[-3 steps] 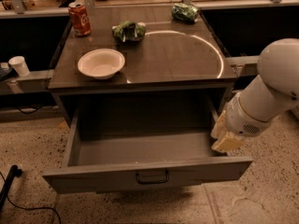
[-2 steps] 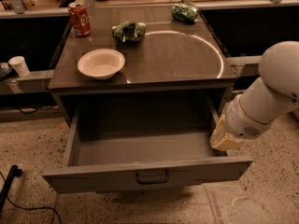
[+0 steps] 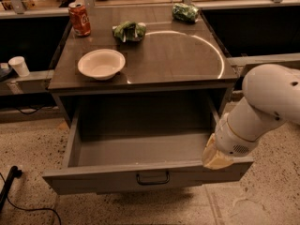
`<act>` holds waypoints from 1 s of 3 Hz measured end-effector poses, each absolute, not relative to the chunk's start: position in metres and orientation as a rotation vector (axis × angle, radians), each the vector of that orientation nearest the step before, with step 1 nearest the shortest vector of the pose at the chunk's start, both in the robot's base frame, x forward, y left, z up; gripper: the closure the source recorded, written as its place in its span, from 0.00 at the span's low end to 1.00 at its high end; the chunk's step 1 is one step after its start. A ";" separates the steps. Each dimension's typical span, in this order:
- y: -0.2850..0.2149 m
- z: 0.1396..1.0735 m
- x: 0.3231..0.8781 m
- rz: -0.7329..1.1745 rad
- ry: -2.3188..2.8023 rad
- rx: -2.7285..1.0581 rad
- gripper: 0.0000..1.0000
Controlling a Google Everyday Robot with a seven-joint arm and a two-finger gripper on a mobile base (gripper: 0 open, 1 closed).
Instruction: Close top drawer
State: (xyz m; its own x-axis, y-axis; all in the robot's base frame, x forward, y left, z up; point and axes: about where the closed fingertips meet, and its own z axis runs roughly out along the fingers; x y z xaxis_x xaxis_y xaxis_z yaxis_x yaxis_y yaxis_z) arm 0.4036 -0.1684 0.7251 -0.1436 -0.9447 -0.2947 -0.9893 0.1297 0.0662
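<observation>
The top drawer point(image 3: 145, 179) is a wide grey metal drawer, pulled far out of the cabinet, with an empty deep box. Its flat front carries a small black bail handle point(image 3: 153, 178) at centre. My gripper point(image 3: 217, 156) hangs from the white arm point(image 3: 262, 107) on the right. It sits at the drawer's right front corner, over the top edge of the front panel. The beige end of the gripper covers that corner.
On the cabinet top point(image 3: 178, 55) stand a white bowl point(image 3: 101, 63), a red soda can point(image 3: 79, 18) and two green bags point(image 3: 129, 31) point(image 3: 185, 12). A white cup point(image 3: 18, 65) sits on a ledge at the left. A black cable point(image 3: 14, 182) lies on the speckled floor.
My gripper has moved down and slightly left, from beside the drawer's right wall to its right front corner. The drawer stays at the same opening.
</observation>
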 end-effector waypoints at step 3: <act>-0.151 0.677 0.385 0.386 2.252 -2.017 0.77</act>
State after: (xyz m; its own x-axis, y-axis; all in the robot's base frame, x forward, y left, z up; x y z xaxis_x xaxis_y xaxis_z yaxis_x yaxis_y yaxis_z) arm 0.3852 -0.1509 0.6775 -0.1213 -0.9641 -0.2364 -0.9877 0.0937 0.1249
